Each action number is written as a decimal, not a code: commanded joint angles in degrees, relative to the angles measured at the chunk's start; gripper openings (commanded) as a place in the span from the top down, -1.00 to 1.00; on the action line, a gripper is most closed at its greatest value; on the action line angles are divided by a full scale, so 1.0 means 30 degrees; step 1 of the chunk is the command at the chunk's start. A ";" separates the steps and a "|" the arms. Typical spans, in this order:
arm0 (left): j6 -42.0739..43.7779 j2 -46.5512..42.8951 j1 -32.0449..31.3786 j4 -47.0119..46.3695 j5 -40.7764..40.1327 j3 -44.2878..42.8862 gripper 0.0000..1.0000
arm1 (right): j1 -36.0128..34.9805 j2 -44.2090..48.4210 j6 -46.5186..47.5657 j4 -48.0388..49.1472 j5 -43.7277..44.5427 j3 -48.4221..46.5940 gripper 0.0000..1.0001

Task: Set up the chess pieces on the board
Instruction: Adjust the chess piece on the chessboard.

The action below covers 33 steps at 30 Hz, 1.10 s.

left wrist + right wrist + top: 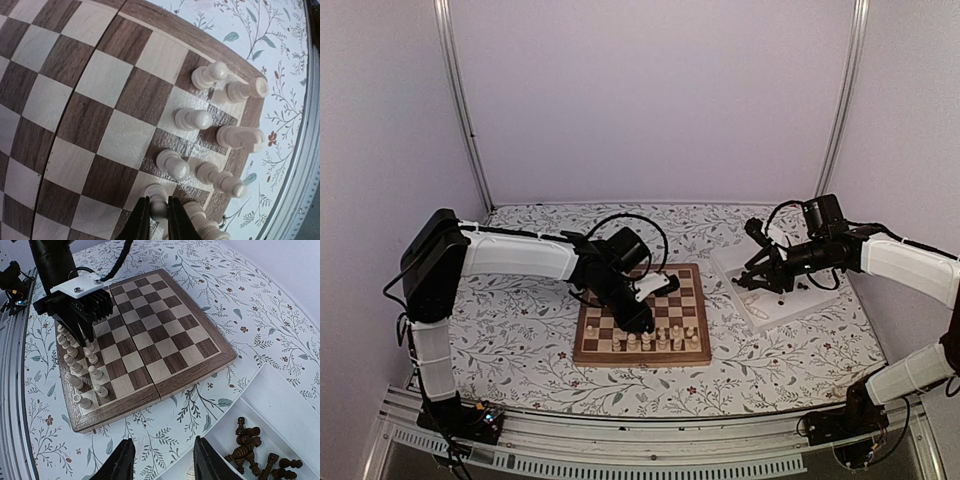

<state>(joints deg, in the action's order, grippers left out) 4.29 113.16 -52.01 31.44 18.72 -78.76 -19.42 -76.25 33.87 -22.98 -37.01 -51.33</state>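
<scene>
Floral worktop, board at its middle

Flower-printed worktop [520,310] carries the board [688,305] at its centre, with cream chess pieces [650,342] standing in the two rows nearest the arms. The left pincer [159,202] is closed tight on an upright cream pawn [158,192] in those rows. The right pincer [163,442] hangs half open and empty at the edge of a white tray [280,395] where dark pieces [250,445] lie heaped

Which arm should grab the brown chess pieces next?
Right. The right gripper hangs open over the white tray with the dark brown chess pieces, while the left gripper is pinching a cream pawn on the board.
</scene>
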 commanded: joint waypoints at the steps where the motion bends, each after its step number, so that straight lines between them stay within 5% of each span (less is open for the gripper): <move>1: 0.0044 -0.0445 -0.0338 0.0701 -0.0306 0.0310 0.68 | 0.0098 -0.0161 0.0020 0.0249 -0.0025 -0.0116 0.14; 13: 0.0481 -0.1625 -0.0258 0.0199 -0.1576 0.0355 0.33 | 0.0115 -0.0233 -0.0283 0.0165 -0.0229 -0.0341 0.13; 22: 0.0850 -0.3060 0.0173 -0.0366 -0.2031 0.0140 0.30 | 0.0226 -0.0255 -0.0385 -0.0133 0.0955 -0.0655 0.13; 33: 0.2057 -0.5109 0.0379 -0.2534 -0.5428 -0.1089 0.21 | 0.3260 -0.1298 0.0405 -0.2050 0.4473 -0.0641 0.32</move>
<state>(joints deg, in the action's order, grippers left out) 8.34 101.25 -51.31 30.13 6.04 -80.42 -11.66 -77.32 34.35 -25.69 -29.95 -52.12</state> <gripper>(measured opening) 0.390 0.363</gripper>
